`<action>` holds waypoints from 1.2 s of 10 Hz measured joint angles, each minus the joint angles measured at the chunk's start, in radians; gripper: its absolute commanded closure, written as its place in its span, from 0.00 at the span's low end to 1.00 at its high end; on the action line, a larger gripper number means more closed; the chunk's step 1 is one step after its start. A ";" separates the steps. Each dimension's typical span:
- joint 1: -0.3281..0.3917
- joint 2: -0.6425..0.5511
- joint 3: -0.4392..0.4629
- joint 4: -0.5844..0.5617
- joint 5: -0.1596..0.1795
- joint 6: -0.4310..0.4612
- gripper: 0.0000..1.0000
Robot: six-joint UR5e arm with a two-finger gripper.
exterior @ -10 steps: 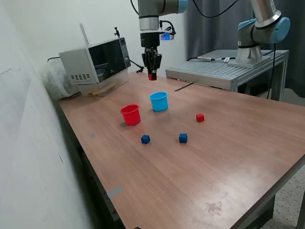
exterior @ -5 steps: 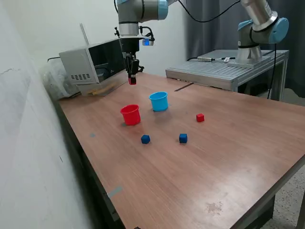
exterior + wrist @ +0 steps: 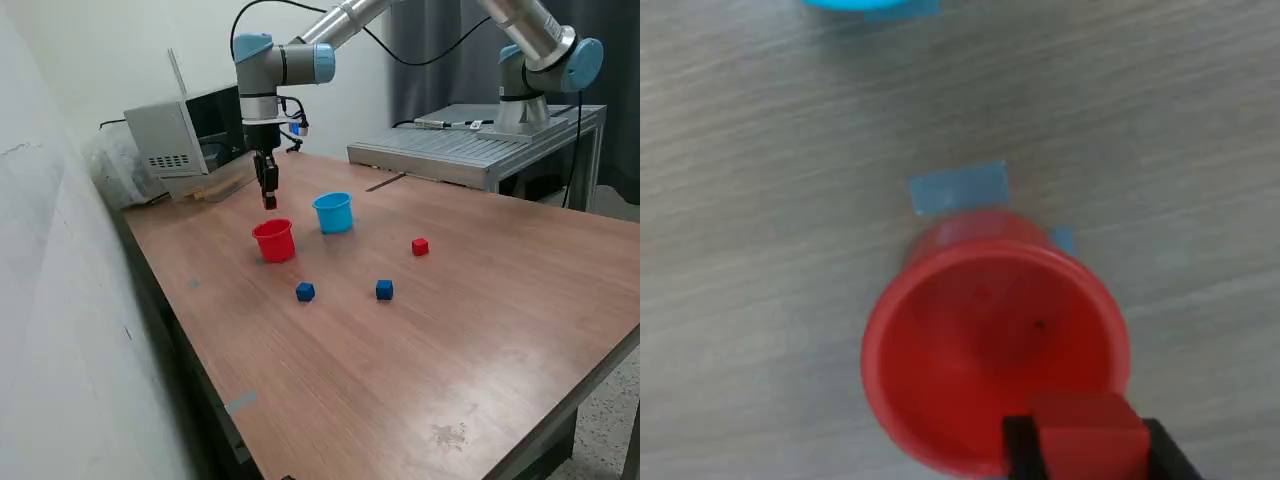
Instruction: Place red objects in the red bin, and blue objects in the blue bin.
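Note:
My gripper (image 3: 268, 198) is shut on a small red cube (image 3: 269, 204) and holds it just above the red cup (image 3: 274, 241). In the wrist view the cube (image 3: 1086, 428) sits between two black fingers (image 3: 1017, 448) over the rim of the open red cup (image 3: 980, 350), whose inside looks empty. The light blue cup (image 3: 333, 212) stands beside the red cup; only its edge (image 3: 855, 4) shows in the wrist view. A second red cube (image 3: 420, 246) and two dark blue cubes (image 3: 305, 291) (image 3: 384, 289) lie on the table.
A grey microwave-like appliance (image 3: 195, 135) stands at the back on the exterior view's left. A second arm (image 3: 545, 60) is mounted on a metal bench (image 3: 470, 148) at the back right. Blue tape (image 3: 960, 187) marks the table by the red cup.
My gripper has carried the red cube toward the exterior view's left and downward, from high behind the blue cup to just above the red cup.

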 measured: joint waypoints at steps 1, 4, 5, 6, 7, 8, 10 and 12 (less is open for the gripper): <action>-0.001 0.015 0.000 -0.009 -0.001 0.001 1.00; -0.009 0.039 -0.005 -0.024 -0.004 0.001 1.00; -0.016 0.042 -0.005 -0.027 -0.004 0.001 1.00; -0.025 0.042 -0.004 -0.030 -0.004 0.001 0.00; -0.032 0.043 -0.004 -0.033 -0.005 0.001 0.00; -0.037 0.043 -0.003 -0.034 -0.005 0.001 0.00; -0.038 0.039 0.000 -0.035 -0.011 0.001 0.00; -0.028 -0.005 0.016 -0.023 -0.016 0.002 0.00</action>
